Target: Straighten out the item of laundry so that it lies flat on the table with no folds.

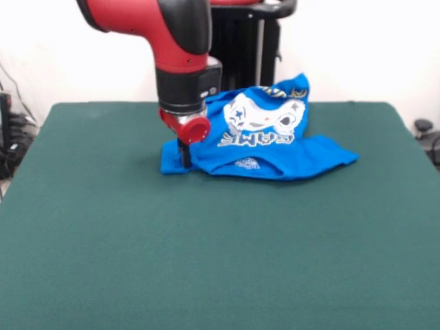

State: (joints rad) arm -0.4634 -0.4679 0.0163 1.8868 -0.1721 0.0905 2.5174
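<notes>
The item of laundry (265, 137), a bright blue T-shirt with a white-grey controller print and upside-down lettering, lies rumpled on the table (206, 261) at the far middle. Its far hem bulges upward and one sleeve sticks out to the right. My gripper (184, 157) comes straight down onto the shirt's left corner, where the dark fingers touch or press into the cloth. Whether the cloth is pinched between them does not show.
Dark green felt stretches wide in front of and to both sides of the shirt. The black pedestal (244, 48) stands just behind the shirt. Cables and dark gear sit off the table's left (10, 137) and right (426, 134) edges.
</notes>
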